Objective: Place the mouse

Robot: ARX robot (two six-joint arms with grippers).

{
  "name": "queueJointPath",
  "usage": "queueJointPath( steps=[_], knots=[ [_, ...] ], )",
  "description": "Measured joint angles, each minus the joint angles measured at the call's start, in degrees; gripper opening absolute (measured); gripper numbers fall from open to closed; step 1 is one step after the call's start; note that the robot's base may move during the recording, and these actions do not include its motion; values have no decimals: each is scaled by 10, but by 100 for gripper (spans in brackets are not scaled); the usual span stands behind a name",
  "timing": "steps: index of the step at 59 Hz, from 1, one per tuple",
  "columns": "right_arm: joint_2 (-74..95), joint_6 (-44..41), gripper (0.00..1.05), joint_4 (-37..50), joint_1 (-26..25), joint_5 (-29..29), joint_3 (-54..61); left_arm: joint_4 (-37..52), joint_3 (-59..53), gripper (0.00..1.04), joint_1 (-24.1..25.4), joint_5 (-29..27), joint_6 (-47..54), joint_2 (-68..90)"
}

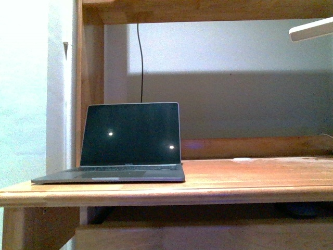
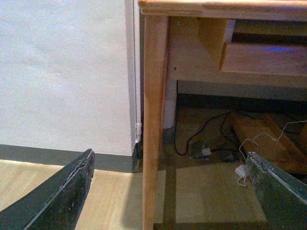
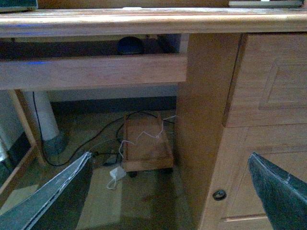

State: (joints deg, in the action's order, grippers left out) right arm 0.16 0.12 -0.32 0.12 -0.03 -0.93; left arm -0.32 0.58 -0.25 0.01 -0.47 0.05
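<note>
The mouse (image 3: 129, 45) is a small dark rounded shape lying in the pull-out tray (image 3: 91, 71) under the desktop. It also shows dimly in the front view (image 1: 304, 209), below the desk's right part. My right gripper (image 3: 170, 156) is open and empty, low in front of the desk, well below the mouse. My left gripper (image 2: 169, 155) is open and empty, low by the desk's left leg (image 2: 154, 124). Neither arm shows in the front view.
An open laptop (image 1: 130, 143) with a dark screen stands on the left of the wooden desktop (image 1: 250, 177). A tiny white disc (image 1: 243, 159) lies further right. A drawer cabinet (image 3: 259, 124) forms the desk's right side. Cables (image 2: 211, 143) and a wheeled wooden stand (image 3: 146, 143) sit on the floor beneath.
</note>
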Motion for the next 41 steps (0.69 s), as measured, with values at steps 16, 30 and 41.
queueJointPath(
  steps=[16, 30, 41],
  knots=[
    [0, 0, 97, 0, 0, 0, 0, -34, 17, 97, 22, 101, -17, 52],
    [0, 0, 97, 0, 0, 0, 0, 70, 52, 97, 8, 142, 39, 211],
    [0, 0, 97, 0, 0, 0, 0, 266, 79, 97, 7, 189, 209, 412]
  ],
)
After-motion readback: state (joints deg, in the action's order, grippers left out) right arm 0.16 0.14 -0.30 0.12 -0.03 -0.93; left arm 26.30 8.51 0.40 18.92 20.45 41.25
